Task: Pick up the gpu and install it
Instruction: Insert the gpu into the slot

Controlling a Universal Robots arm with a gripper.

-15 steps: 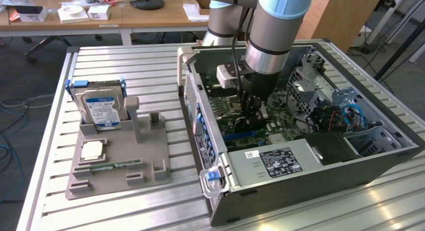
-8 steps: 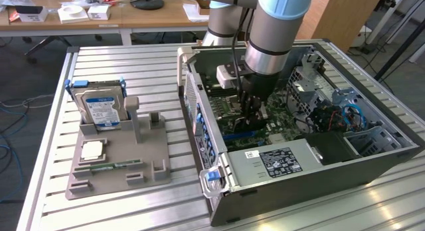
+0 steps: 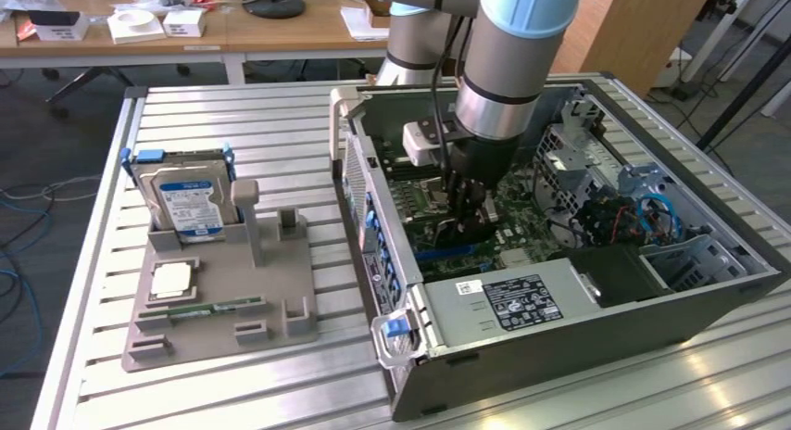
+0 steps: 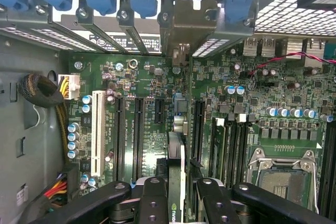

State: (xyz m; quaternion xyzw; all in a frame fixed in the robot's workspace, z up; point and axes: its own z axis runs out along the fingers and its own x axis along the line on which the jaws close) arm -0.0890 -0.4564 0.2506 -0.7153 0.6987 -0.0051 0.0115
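Observation:
My gripper [image 3: 464,217] reaches down inside the open computer case [image 3: 692,300], over the green motherboard [image 4: 252,124]. It is shut on the gpu [image 4: 176,153], a thin dark card seen edge-on between my two black fingers [image 4: 152,203]. The card runs in line with the black expansion slots [image 4: 139,129]. Its silvery bracket end [image 4: 181,30] sits at the case's rear slot openings under the blue clips. Whether the card sits fully in a slot, I cannot tell. In the exterior view the gpu [image 3: 455,237] is a dark shape just below the fingers.
A grey parts holder [image 3: 222,300] lies on the slatted table at the exterior view's left, with a silver hard drive [image 3: 185,203] upright in it and a green memory stick [image 3: 204,309] standing on its long edge in it. The power supply [image 3: 520,300], drive cage and cables crowd the case's near side.

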